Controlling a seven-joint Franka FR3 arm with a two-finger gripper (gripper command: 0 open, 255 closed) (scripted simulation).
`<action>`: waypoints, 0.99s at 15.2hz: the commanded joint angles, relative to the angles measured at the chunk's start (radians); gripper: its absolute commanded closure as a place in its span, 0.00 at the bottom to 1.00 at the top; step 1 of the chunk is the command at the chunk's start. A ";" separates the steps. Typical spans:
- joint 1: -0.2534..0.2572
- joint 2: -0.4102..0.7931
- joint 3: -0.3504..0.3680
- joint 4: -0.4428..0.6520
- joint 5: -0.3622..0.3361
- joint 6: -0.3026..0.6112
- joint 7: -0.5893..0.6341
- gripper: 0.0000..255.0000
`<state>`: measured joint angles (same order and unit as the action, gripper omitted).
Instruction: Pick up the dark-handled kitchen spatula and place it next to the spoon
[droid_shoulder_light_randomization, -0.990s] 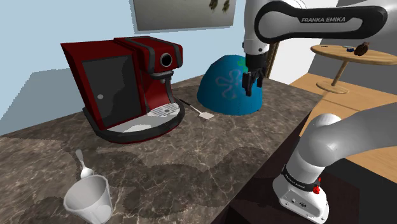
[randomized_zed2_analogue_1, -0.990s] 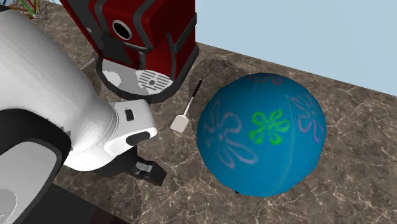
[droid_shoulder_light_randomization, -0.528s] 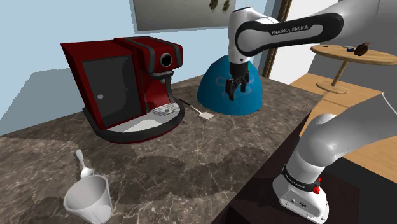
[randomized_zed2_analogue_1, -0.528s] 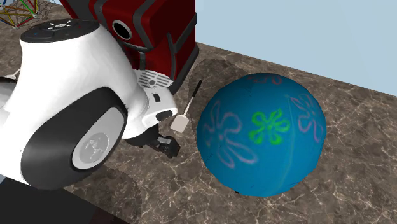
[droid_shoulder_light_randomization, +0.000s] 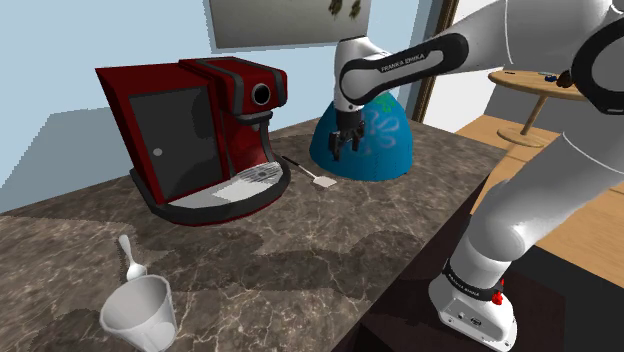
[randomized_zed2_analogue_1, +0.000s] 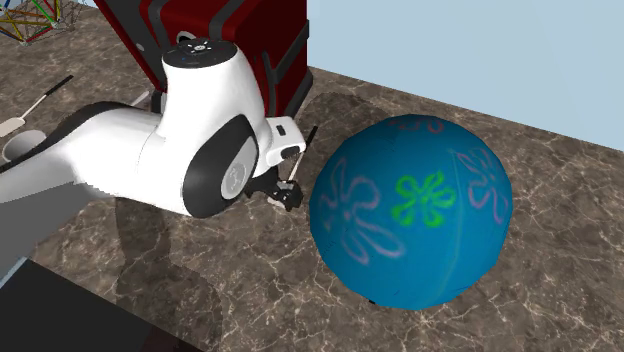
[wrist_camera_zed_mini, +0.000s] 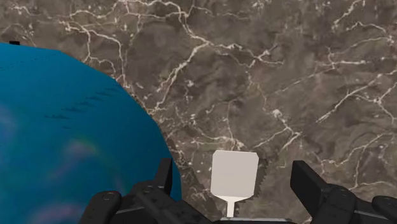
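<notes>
Zero steps done yet: your tool hovers released over the spatula, which lies well apart from the spoon

Kitchen: stone counter, red coffee machine

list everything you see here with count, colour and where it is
coffee machine: 1, red and black, back of the counter
rounded object: 1, blue with flower marks, beside the machine
spatula: 2, white blade, dark handle, one between machine and rounded object, one at the second exterior view's left edge
spoon: 1, pale grey, beside the cup
cup: 1, white, shoulder view's lower left
counter: 1, dark marble
round table: 1, wooden, beyond the counter
arm: 1, white, dark joints, over the counter
gripper: 1, black, open, above the spatula
</notes>
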<state>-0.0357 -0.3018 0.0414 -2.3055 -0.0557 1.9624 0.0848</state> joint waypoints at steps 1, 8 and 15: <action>-0.001 0.074 -0.001 0.040 0.004 0.049 0.003 0.00; -0.003 0.323 -0.005 0.202 0.021 0.186 0.007 0.00; -0.005 0.540 -0.005 0.393 0.039 0.254 0.005 0.00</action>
<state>-0.0418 0.2177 0.0352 -1.9401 -0.0184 2.2192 0.0883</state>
